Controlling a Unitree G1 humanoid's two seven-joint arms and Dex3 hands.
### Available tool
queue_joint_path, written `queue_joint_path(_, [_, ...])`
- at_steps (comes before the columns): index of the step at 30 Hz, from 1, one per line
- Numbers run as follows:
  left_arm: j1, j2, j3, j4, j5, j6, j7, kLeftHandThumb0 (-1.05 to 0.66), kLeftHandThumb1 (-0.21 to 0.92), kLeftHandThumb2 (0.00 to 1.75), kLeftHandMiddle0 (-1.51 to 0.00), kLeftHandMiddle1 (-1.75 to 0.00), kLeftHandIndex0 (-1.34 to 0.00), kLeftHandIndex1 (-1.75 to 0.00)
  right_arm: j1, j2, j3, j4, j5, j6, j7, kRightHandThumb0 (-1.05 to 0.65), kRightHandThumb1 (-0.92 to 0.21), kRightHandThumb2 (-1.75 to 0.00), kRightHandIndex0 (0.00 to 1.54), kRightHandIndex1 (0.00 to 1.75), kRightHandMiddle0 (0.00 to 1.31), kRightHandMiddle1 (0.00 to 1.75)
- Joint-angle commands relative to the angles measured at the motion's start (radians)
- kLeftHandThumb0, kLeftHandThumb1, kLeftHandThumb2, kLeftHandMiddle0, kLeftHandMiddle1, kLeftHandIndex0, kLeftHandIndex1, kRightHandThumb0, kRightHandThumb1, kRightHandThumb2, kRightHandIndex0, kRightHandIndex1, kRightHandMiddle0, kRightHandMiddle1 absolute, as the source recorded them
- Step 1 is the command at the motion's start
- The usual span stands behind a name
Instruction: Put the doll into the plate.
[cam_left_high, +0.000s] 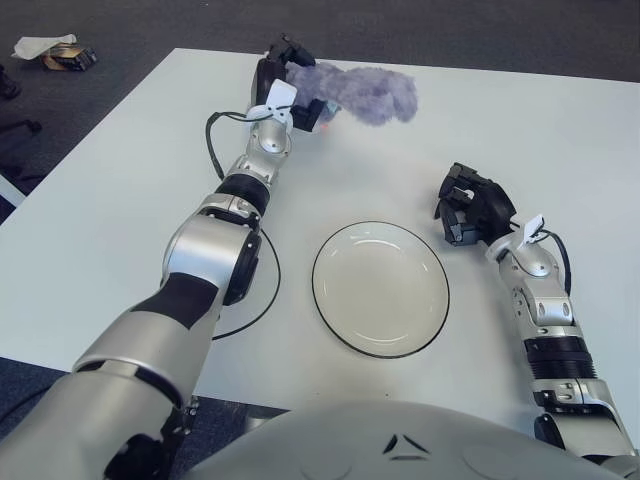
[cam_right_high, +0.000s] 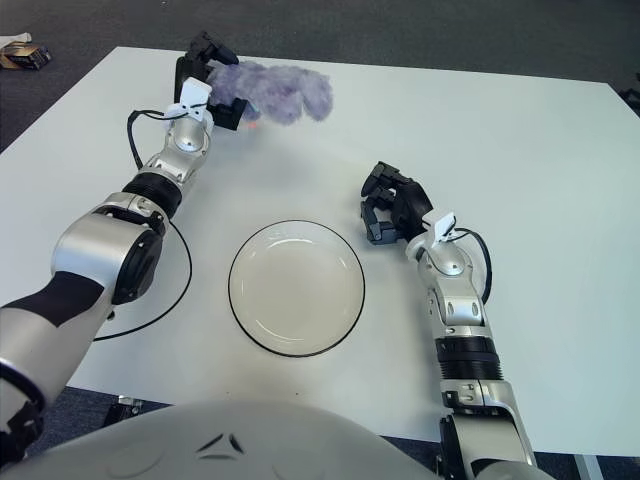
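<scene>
Left hand (cam_left_high: 285, 85) pinched the fluffy purple doll (cam_left_high: 365, 93), lifted near the table's (cam_left_high: 120, 190) far edge. Round glossy black-rimmed plate (cam_left_high: 380, 288) sat bare, nearer. Right hand (cam_left_high: 470, 205), fingers curled empty, beside plate's right.

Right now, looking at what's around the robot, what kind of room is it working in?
Probably an office or lab test area: a plain white table stands on dark grey carpet. On it sits only an empty plate, while the left hand holds a fuzzy purple doll and the right hand shows beside the plate's right edge.
</scene>
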Motion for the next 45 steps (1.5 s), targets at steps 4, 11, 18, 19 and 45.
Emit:
queue_joint_path(4, [-0.027,-0.028,0.092,-0.032,-0.100,0.028,-0.065,0.00,-0.08,1.72,-0.95,-1.60,-0.69,-1.75,0.060,0.001,0.032,0.083,-0.046,0.073,0.005,-0.01,-0.26,-1.39,0.54,1.75,0.53,1.74])
queue_joint_path(11, [-0.035,-0.053,0.176,-0.059,-0.197,0.075,-0.120,0.00,-0.13,1.68,-1.08,-1.33,-0.75,-1.75,0.057,-0.002,0.031,0.091,-0.043,0.070,0.012,-0.01,-0.28,-1.37,0.53,1.75,0.52,1.74])
queue_joint_path(18, [-0.026,-0.075,0.269,-0.119,-0.327,0.120,-0.241,0.00,-0.10,1.67,-1.04,-1.40,-0.72,-1.75,0.054,-0.002,0.027,0.095,-0.036,0.069,0.015,-0.01,-0.28,-1.37,0.53,1.75,0.51,1.74])
queue_joint_path(19, [-0.025,-0.080,0.286,-0.128,-0.351,0.132,-0.256,0.00,-0.10,1.67,-1.03,-1.41,-0.71,-1.75,0.053,-0.002,0.026,0.095,-0.035,0.070,0.015,-0.01,-0.28,-1.37,0.53,1.75,0.51,1.74])
queue_joint_path(45, [-0.002,-0.150,0.492,-0.338,-0.676,0.521,-0.225,0.00,0.00,1.63,-0.91,-1.59,-0.62,-1.75,0.025,-0.006,0.006,0.178,-0.052,-0.007,0.007,-0.01,-0.27,-1.38,0.54,1.75,0.52,1.74])
